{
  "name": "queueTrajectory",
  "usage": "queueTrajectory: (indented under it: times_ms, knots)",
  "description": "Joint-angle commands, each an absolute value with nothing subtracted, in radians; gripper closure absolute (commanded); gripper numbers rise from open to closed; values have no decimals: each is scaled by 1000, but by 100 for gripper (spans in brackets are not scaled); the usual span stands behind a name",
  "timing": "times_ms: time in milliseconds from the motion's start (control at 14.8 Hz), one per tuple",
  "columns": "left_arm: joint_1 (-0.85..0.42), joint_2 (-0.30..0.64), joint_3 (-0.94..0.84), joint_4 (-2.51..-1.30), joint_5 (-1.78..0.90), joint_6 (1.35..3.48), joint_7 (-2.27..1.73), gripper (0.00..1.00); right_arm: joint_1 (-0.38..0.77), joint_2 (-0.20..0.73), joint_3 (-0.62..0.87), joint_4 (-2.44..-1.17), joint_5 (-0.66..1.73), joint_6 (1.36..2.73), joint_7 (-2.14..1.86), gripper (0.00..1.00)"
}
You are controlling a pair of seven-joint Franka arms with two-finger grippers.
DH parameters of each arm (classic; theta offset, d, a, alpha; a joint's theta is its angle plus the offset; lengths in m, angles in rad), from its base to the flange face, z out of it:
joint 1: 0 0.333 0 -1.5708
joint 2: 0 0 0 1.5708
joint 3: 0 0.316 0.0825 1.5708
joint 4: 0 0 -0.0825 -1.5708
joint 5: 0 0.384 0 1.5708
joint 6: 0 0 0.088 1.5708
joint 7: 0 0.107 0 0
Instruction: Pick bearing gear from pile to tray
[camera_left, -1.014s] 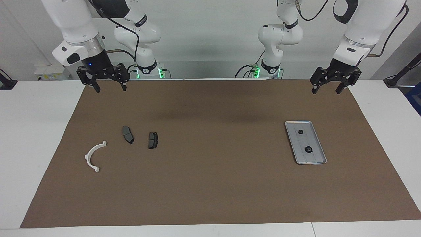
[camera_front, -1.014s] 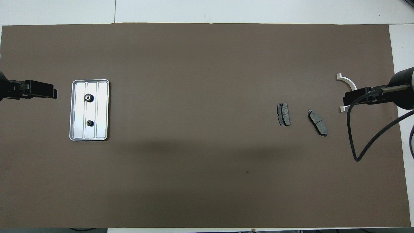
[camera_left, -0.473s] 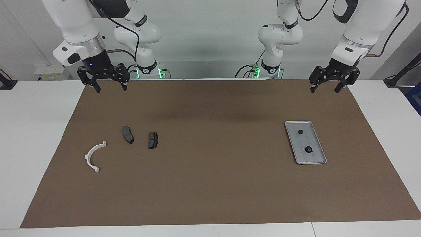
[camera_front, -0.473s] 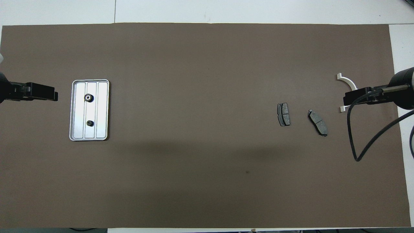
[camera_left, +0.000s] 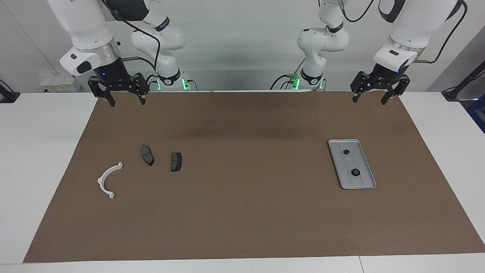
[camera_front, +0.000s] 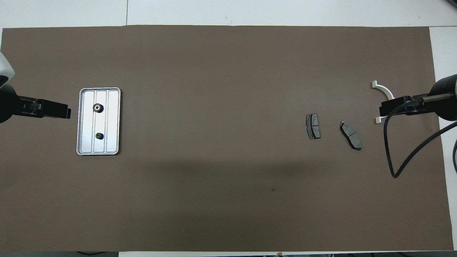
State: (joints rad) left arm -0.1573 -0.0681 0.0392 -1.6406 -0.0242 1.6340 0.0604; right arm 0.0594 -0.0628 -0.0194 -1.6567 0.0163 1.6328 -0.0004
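The silver-grey tray (camera_left: 351, 163) lies on the brown mat toward the left arm's end and holds two small black round gears (camera_left: 346, 152) (camera_left: 355, 173). It shows in the overhead view too (camera_front: 112, 121), with the gears (camera_front: 97, 107) (camera_front: 99, 135). The pile lies toward the right arm's end: a white arc bracket (camera_left: 102, 176) and two dark grey brake pads (camera_left: 147, 154) (camera_left: 176, 161). My left gripper (camera_left: 369, 99) is open and empty, raised over the mat's robot-side edge. My right gripper (camera_left: 127, 101) is open and empty, raised over the mat's robot-side edge above the pile's end.
The brown mat (camera_left: 246, 204) covers most of the white table. In the overhead view the right gripper (camera_front: 382, 110) covers part of the bracket (camera_front: 385, 90), and a black cable (camera_front: 389, 157) hangs from that arm. The left gripper (camera_front: 68, 113) shows beside the tray.
My left gripper has shifted slightly toward the table's middle; in the overhead view its tip has come closer to the tray. The right arm has not moved.
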Motion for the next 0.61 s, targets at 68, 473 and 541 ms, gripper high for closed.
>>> queueTrajectory:
  times_ms: [68,473,541]
  knots:
    - [-169,-71,51,-1623,-12,1600,67,0,45,-80,-14,-1671,11,1641,11,0]
    - [-160,-75,58,-1623,-12,1571,67,0,48,-80,-11,-1672,11,1641,12,0]
    - [-160,-77,58,-1624,-12,1574,67,0,48,-80,-11,-1672,11,1640,11,0]
